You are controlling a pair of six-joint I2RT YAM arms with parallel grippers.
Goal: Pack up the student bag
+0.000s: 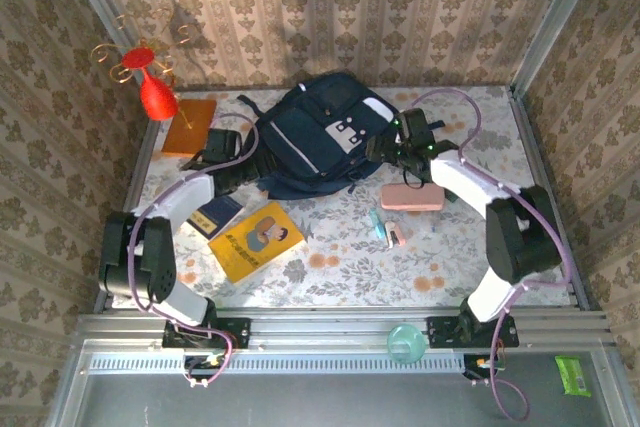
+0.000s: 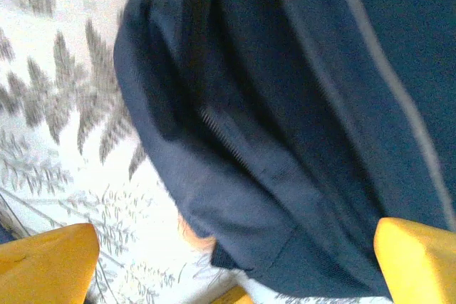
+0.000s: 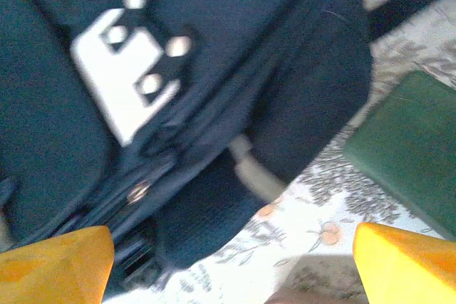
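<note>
Yellow fingertips of my left gripper – spread wide, holding nothing, at the zipped side of the student bag | my right gripper – likewise wide and empty, at the bag's patched front | bag lies flat, far middle of the table, between both grippers | yellow book, pink case nearer me.

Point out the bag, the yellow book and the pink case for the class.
bag (image 1: 300,147): top view, on its navy front panel.
yellow book (image 1: 258,242): top view, middle of the cover.
pink case (image 1: 412,198): top view, middle of its upper face.
</note>
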